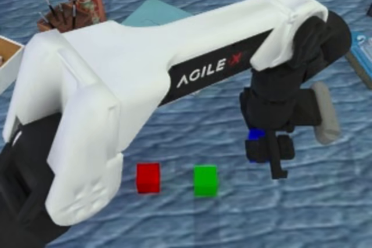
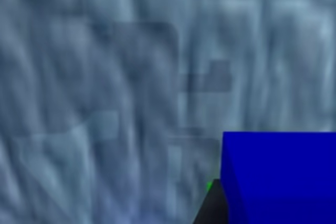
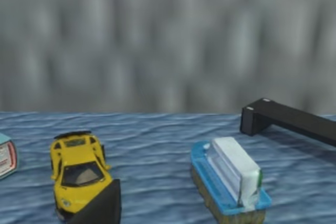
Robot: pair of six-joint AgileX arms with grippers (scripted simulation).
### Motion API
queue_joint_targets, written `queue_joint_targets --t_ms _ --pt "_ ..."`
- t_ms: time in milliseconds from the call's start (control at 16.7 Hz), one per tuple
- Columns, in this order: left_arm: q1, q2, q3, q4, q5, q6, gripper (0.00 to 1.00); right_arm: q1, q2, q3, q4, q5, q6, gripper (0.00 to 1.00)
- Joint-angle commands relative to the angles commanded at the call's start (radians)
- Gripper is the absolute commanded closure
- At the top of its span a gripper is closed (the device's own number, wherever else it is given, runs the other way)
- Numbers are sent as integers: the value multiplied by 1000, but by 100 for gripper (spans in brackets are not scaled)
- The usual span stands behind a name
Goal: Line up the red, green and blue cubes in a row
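Cubes are the business at this moment: the red cube and the green cube already sit side by side on the blue-grey table, apart with a gap between them, toward the near middle of the top view. To the right of the green one and a little farther back, the blue cube shows only as a small patch between the fingers of the left gripper, whose jaws stand narrow, clamped on it; the long white left arm reaches across from the top view's left. My judgement is that the step in hand is carrying the blue cube to close the row, and the next move calls for bringing it down in line with the other two, right of the green cube with a like gap, then releasing. Whether the cube hangs above the table or touches it I cannot tell. The left wrist view shows what the top view hides: a broad face of the blue cube filling one corner, with a green sliver beside it. The right wrist view shows a yellow toy car and a blue-and-white sponge-like block; the right arm is out of the top view, and I cannot tell how its jaws stand.
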Motion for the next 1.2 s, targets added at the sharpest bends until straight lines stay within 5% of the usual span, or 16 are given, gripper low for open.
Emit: queue_joint_targets --t_ms 780,1200 --pt "-3 49 -197 241 0 -1 100 0 0 0 0 0 0 0" --pt "-3 49 -197 241 0 -1 47 0 0 0 0 0 0 0"
